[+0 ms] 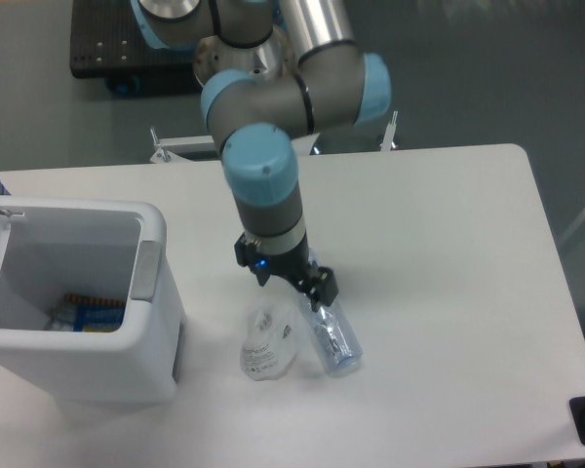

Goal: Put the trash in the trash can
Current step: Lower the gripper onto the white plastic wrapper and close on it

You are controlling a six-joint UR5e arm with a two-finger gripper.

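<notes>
The white bench (448, 253) carried everything in the scene, with the trash can (88, 361) standing at its near left, lid swung up and the mouth open, a few scraps visible at the bottom. The arm (268, 185) reached down from the far side to the middle of the bench, and its end effector (291, 278) hung right over the upper end of the bottle (333, 336), covering that end from the camera. Its fingers looked spread and well above the bottle, not clamped on it, though how far apart they stood was hard to read from this angle. The bottle lay on its side, running from under the end effector toward the near right, well apart from the trash can. Just left of it, nearly touching, lay the wrapper (266, 348), crumpled and flat on the bench. The bottle was probably empty and light, with thin wrinkled walls that would cave under a squeeze and a slick round body that might roll; a hold across its middle, or near the stiffer cap end, seemed safest. The wrapper looked flimsy and would need a low pinch.
</notes>
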